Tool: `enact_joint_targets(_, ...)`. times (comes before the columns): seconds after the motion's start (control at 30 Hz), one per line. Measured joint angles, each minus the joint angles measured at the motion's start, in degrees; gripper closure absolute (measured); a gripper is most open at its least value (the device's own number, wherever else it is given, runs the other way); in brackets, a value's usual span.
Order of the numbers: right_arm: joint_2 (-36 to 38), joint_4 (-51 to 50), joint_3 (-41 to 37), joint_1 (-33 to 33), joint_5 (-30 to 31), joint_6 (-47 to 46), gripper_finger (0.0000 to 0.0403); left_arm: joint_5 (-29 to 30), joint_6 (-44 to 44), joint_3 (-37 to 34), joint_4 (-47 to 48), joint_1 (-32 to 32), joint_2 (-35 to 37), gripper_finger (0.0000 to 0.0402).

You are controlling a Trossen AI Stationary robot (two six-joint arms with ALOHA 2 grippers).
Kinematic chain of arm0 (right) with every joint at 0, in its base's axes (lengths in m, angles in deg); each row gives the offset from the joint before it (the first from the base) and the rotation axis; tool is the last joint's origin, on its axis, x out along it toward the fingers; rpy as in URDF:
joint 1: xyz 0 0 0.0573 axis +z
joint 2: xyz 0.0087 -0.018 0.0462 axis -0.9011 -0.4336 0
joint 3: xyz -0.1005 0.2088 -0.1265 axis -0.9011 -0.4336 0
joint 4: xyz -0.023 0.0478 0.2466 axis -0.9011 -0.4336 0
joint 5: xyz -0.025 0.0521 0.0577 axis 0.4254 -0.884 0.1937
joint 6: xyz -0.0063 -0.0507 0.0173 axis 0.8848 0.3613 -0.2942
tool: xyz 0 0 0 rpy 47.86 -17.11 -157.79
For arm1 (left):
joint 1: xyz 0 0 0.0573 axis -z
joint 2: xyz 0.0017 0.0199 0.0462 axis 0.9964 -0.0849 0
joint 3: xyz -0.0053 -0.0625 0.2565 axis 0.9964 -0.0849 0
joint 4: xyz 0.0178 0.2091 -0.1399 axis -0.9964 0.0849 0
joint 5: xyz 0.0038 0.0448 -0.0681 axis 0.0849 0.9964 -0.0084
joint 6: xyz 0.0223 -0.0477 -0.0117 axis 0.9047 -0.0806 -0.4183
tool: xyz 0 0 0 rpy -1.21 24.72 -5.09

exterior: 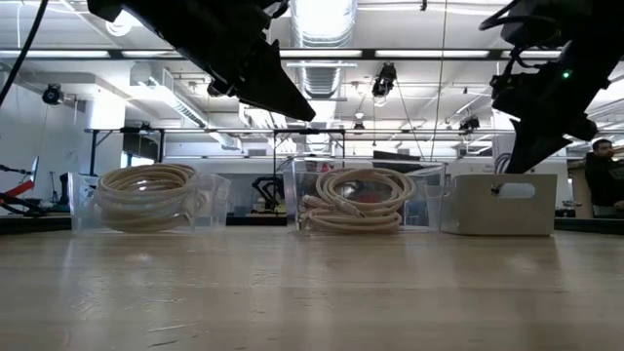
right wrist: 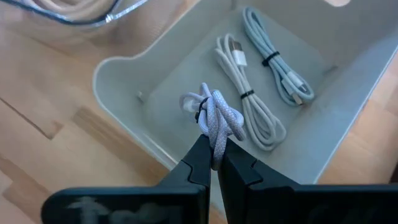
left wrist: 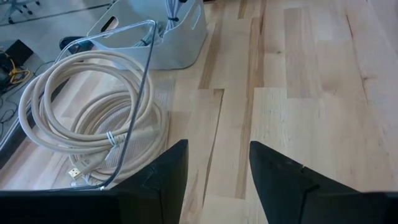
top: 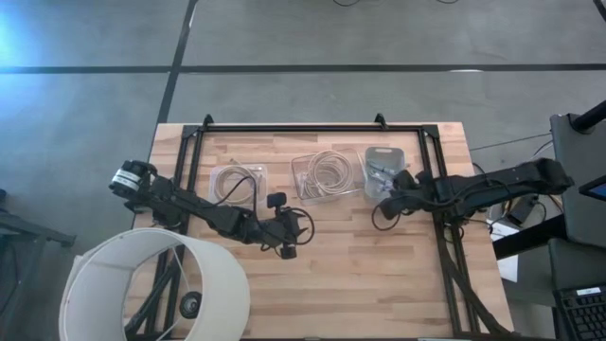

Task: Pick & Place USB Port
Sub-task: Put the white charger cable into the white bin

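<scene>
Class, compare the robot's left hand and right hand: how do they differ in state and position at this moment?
The left hand is open and empty, while the right hand is shut on a bundled white braided cable. The left hand sits over bare wooden tabletop; the right hand hangs over the grey plastic bin. Both have two dark fingers.

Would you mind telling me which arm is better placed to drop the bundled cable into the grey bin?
The right. Its gripper is shut on the bundled white cable directly above the grey bin. The left gripper is open, holds nothing, and sits over bare table beside the clear tray.
</scene>
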Motion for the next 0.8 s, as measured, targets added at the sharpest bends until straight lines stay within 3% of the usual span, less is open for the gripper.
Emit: enact_joint_targets(0.8,-3.2,0.2,0.4,0.0,-2.0,-1.6,0.0390,0.0,0.1,0.0,0.0,-0.2,0.0,0.0227)
